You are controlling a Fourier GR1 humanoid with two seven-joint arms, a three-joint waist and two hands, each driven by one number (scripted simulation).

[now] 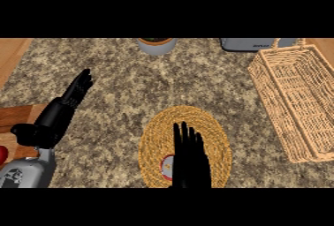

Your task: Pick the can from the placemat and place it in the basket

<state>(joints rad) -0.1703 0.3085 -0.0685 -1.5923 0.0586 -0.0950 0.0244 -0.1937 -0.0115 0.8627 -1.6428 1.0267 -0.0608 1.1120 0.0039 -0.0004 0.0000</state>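
On the round placemat, I see my right hand over the can.

Only a small bit of the can [167, 166] shows, red and white, at the left edge of my right hand [190, 160]. That hand hangs flat above it, fingers straight and close together, holding nothing. The woven placemat [157, 132] lies near the front of the speckled counter [130, 79]. The wicker basket [274, 106] sits to its right, apart from it. My left hand [77, 90] rests at the left, fingers straight, pointing away. I also see 1 pot [157, 44] at the back edge.
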